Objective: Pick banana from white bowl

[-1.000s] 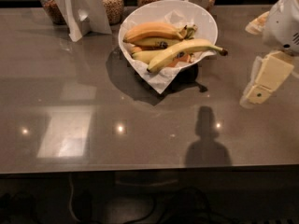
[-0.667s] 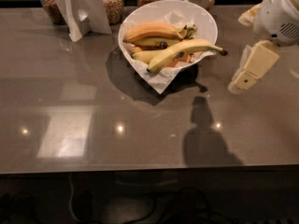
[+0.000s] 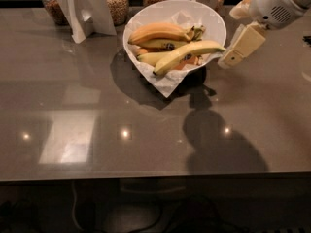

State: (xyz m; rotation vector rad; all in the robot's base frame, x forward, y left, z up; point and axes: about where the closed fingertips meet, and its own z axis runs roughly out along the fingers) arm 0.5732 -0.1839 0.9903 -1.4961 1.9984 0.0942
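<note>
The white bowl (image 3: 210, 19) stands at the back middle of the grey table, lined with crumpled white paper. Several bananas lie in it. The long, slim, pale yellow-green banana (image 3: 187, 53) lies on top, slanting from lower left up to the bowl's right rim. A plumper orange-yellow banana (image 3: 156, 32) lies behind it, with shorter stickered ones between. My gripper (image 3: 238, 46) is at the right of the bowl, just outside its right rim, close to the long banana's right end. Its cream finger (image 3: 243, 45) points down-left. Nothing is in it.
Glass jars of grains (image 3: 116, 3) stand along the back edge. A white card stand (image 3: 86, 8) is left of the bowl. The arm's shadow (image 3: 218, 140) lies on the table in front of the bowl.
My gripper has moved left and back, from the right side of the table to right beside the bowl's right rim. The bananas and the bowl have not moved.
</note>
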